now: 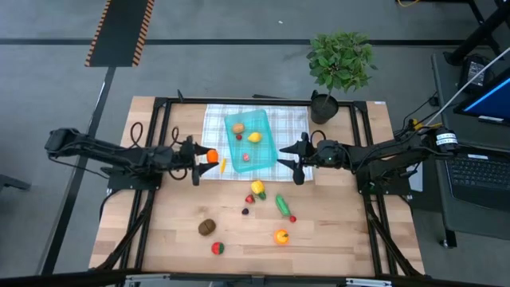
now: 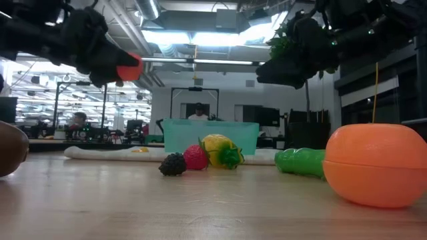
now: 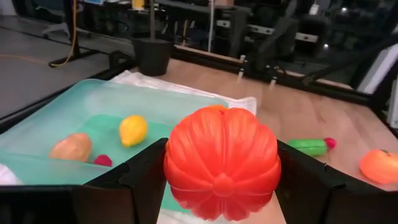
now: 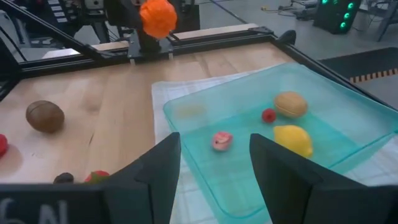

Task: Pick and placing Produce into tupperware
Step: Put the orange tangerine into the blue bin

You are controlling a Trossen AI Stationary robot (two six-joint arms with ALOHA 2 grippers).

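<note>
So the left gripper (image 1: 205, 156) is clamping a ribbed orange pumpkin-like toy (image 3: 222, 163) between its fingers (image 3: 140, 180), hanging above the counter (image 1: 159, 231) just beside the left edge of the checked cloth (image 1: 215, 119), short of the teal container (image 1: 263, 127). Right gripper (image 1: 296, 159) is sitting at the right side of the container, fingers (image 4: 158, 168) parted and holding nothing, aimed across the container toward the left arm. Container is lying on the cloth at the far middle of the counter, tilted a bit off square. Inside it: a yellow lemon (image 1: 254, 137), a brown potato-like piece (image 1: 238, 127), a pinkish piece (image 1: 245, 157) and a small red berry (image 4: 268, 115). A small yellow-orange piece (image 1: 223, 165) is lying on the cloth edge just beside the held toy. Loose on the counter nearer the front: a yellow pepper-like toy with green leaves (image 1: 257, 188), a red strawberry (image 1: 249, 199) touching it or nearly, a dark berry (image 1: 245, 211), a green cucumber (image 1: 282, 205) with a small red bit (image 1: 292, 218) by its end, an orange (image 1: 280, 236), a brown kiwi (image 1: 207, 227) and a red-and-green piece (image 1: 217, 248). Potted plant (image 1: 339, 64) is standing at the far right corner. People are showing in the room behind, in the low view, too small to tell more.
</note>
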